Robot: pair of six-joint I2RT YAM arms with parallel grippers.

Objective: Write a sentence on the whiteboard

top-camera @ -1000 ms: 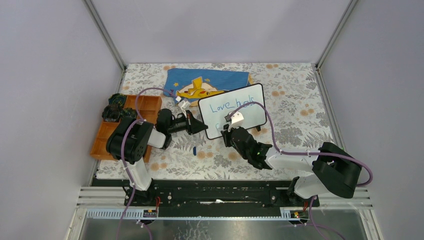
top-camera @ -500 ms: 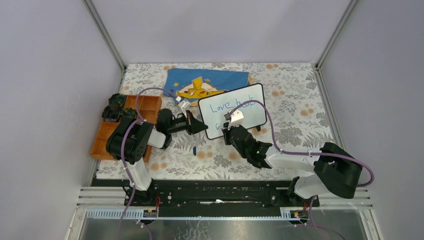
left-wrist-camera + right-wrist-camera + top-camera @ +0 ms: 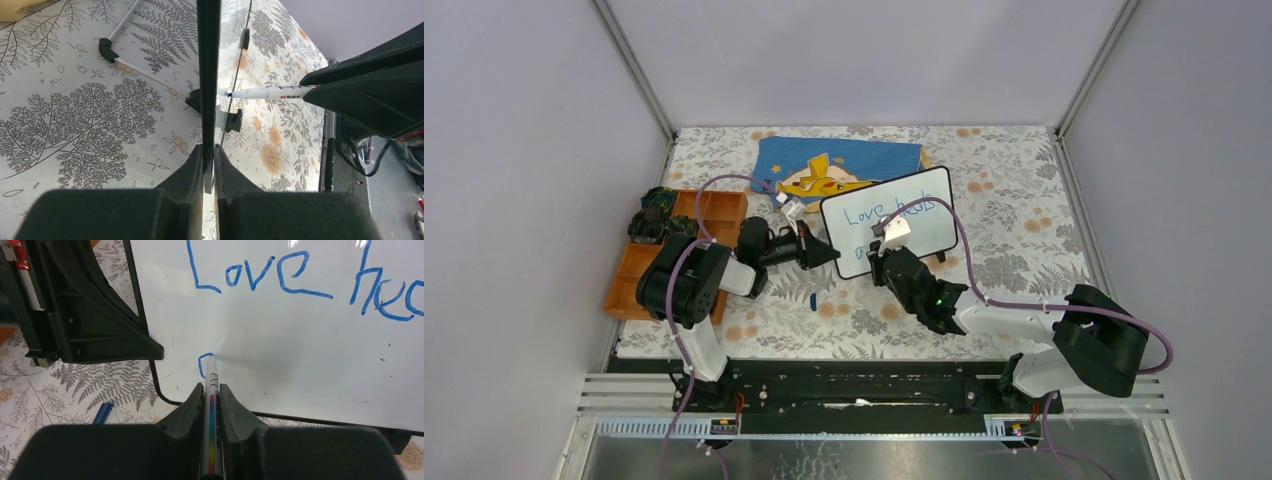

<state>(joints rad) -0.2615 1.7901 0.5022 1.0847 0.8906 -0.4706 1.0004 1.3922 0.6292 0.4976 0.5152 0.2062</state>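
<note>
The whiteboard (image 3: 929,228) stands tilted on the flowered table, and my left gripper (image 3: 826,252) is shut on its left edge. From the left wrist the board shows edge-on (image 3: 208,75) between the closed jaws of that gripper (image 3: 209,152). The sentence (image 3: 886,211) runs in blue across the top, and "Love" (image 3: 250,275) reads clearly. My right gripper (image 3: 212,389) is shut on a white marker (image 3: 210,376). The marker's tip rests on the board at a small blue curve (image 3: 201,365) at the lower left. In the top view my right gripper (image 3: 886,250) is in front of the board's lower middle.
A blue marker cap (image 3: 812,299) lies on the table below the board's left corner. An orange compartment tray (image 3: 639,272) with dark items (image 3: 656,215) sits at the left edge. A blue cloth with a yellow figure (image 3: 844,165) lies behind the board.
My right gripper has shifted slightly left and toward the board with the marker, and a small blue stroke now begins the second line. The left arm and the board have not moved.
</note>
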